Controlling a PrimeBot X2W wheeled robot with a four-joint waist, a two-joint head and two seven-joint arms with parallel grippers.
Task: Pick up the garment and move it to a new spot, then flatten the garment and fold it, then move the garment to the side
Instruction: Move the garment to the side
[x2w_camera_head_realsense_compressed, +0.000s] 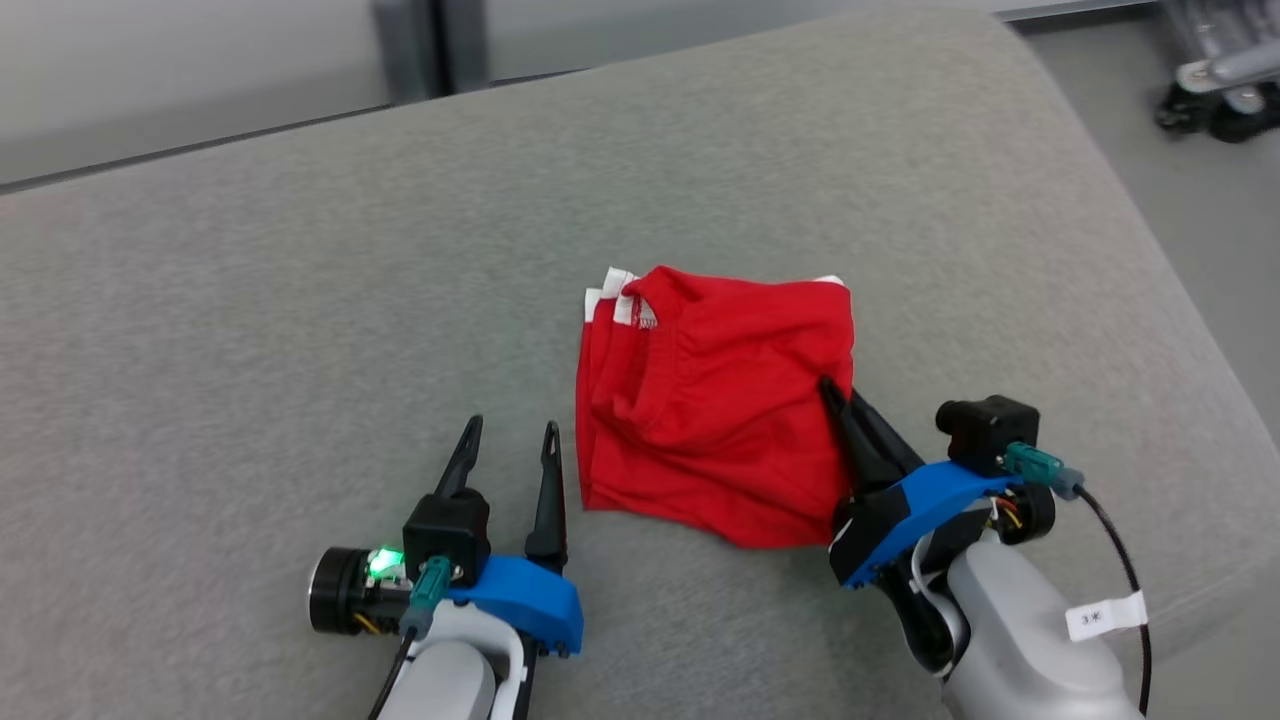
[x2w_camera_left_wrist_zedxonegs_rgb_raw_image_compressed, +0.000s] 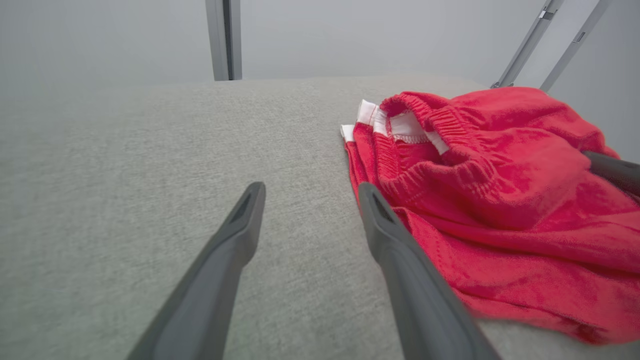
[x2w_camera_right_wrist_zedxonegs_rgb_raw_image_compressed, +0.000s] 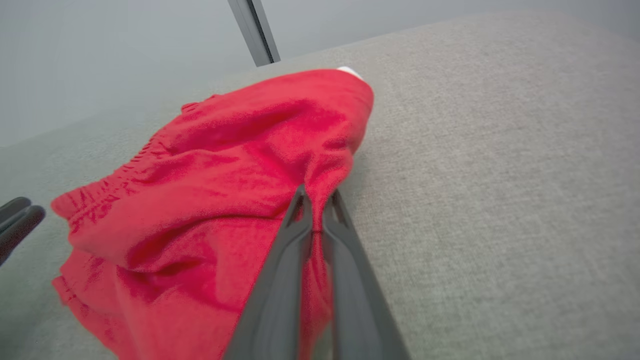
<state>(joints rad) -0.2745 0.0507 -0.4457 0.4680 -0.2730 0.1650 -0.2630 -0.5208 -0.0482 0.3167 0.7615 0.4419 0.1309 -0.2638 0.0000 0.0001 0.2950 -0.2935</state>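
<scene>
While the garment lies bunched on the table, I see R gripper clamped on its right edge, poss. several layers; L gripper sits spread wide, empty, just left of it.

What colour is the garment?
The garment is red, with white patches at its waistband; best in the left wrist view.

We read this as a lab or test room. Bare pale wall with one upright metal post; slanted metal struts off to one side. Plain grey floor; castered equipment base parked at far right. Work surface covered in grey woven cloth, rounded at its edge.
</scene>
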